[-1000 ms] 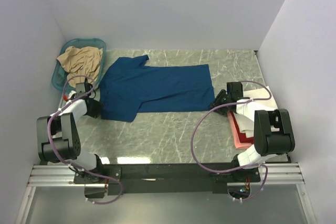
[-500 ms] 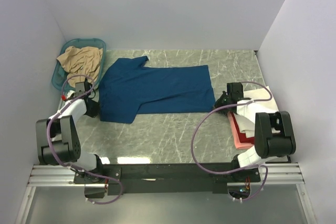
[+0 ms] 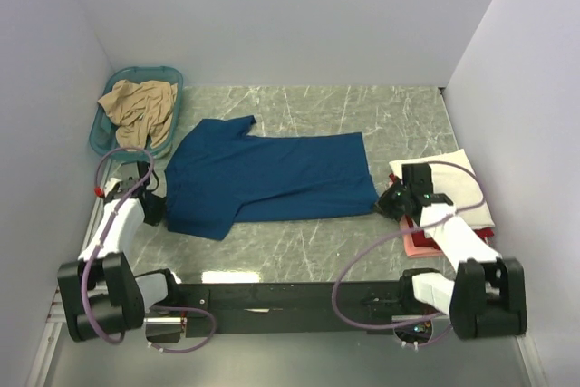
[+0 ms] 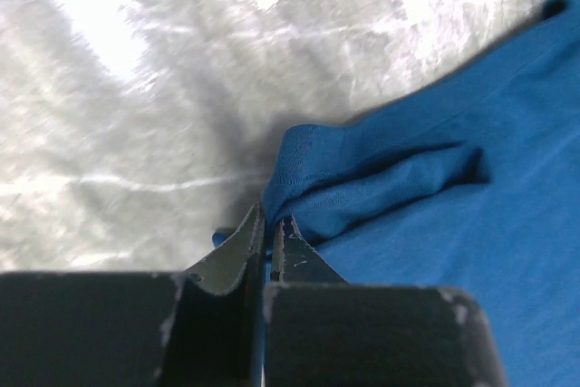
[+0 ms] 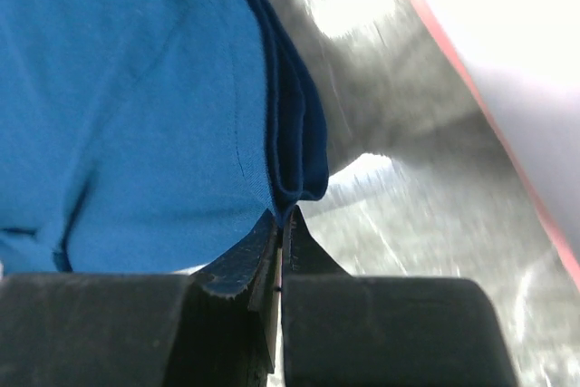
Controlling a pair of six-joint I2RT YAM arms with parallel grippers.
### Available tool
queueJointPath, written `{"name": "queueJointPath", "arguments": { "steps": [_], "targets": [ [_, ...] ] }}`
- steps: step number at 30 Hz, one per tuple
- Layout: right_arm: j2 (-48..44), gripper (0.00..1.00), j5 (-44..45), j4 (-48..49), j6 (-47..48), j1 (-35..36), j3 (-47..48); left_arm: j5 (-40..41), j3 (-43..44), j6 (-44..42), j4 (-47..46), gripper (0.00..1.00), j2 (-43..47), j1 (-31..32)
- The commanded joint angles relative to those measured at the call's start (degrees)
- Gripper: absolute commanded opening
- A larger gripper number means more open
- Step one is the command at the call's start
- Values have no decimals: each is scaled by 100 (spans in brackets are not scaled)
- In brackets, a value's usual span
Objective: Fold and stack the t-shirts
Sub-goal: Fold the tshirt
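Note:
A dark blue t-shirt (image 3: 272,174) lies spread across the middle of the marble table, collar end to the left. My left gripper (image 3: 156,208) is shut on its near-left corner; the left wrist view shows blue cloth (image 4: 381,188) bunched and pinched at the fingertips of that gripper (image 4: 269,224). My right gripper (image 3: 384,203) is shut on the shirt's near-right corner, where a folded hem (image 5: 294,147) runs into the tips of that gripper (image 5: 283,217). A tan t-shirt (image 3: 138,103) fills the basket. A cream-white t-shirt (image 3: 453,183) lies folded on a red and pink pile (image 3: 419,244) at the right.
The teal plastic basket (image 3: 109,138) stands at the far left by the wall. White walls close in the table on the left, back and right. The arms' bases and black rail (image 3: 290,301) run along the near edge.
Both grippers have shut on the blue shirt's near corners and drawn back toward the near edge, pulling that edge of the shirt with them. Both arms have risen a little.

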State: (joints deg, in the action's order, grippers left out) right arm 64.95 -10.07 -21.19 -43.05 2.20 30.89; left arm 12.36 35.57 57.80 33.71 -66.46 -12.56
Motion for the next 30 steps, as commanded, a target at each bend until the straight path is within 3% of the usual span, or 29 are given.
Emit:
{"name": "queueJointPath", "arguments": {
  "steps": [1,3,5,6,7,8,9,10,11,12,15,18,21,22,23,26,27,30],
  "targets": [
    [-684,0,312,-578,-186,-88,-249,259,-15,108,346,1,492,-63],
    [-1045,0,295,-789,-239,-97,-338,214,29,231,530,1,589,-71],
    [-1300,7,234,-912,-265,-97,-400,214,37,302,601,1,669,-63],
    [-1353,13,198,-931,-274,-97,-417,188,11,311,601,2,686,-63],
    [-1449,28,181,-948,-266,-97,-426,170,11,293,593,7,695,-63],
    [-1493,37,146,-957,-213,-97,-426,135,11,284,592,19,704,-71],
    [-1537,58,102,-966,-178,-97,-409,57,29,276,610,27,713,-54],
    [-1607,67,84,-983,-152,-97,-391,-5,20,267,610,36,739,-63],
    [-1660,70,31,-957,-38,-97,-365,-49,29,258,610,50,765,-71],
    [-1713,73,-82,-931,24,-88,-321,-136,46,258,610,55,835,-63],
    [-1977,73,-390,-598,174,139,-199,-286,142,101,549,61,994,-63],
    [-1881,73,475,-465,-115,1656,291,-366,353,-58,540,63,1187,-71],
    [-1223,67,1295,-115,-371,3249,758,-506,424,-286,434,62,1328,-54],
    [-786,65,1645,17,-380,3583,873,-541,407,-313,399,63,1354,-63],
    [-564,65,1857,340,-275,4343,987,-629,415,-348,329,62,1346,-54],
    [691,63,2612,589,276,5315,1821,-778,512,-489,233,62,1223,-54],
    [1417,63,2789,555,445,5831,2450,-831,608,-585,197,62,1127,-54],
    [2432,61,3089,563,1271,6536,3672,-963,967,-761,249,62,899,-54]
  ]
}}
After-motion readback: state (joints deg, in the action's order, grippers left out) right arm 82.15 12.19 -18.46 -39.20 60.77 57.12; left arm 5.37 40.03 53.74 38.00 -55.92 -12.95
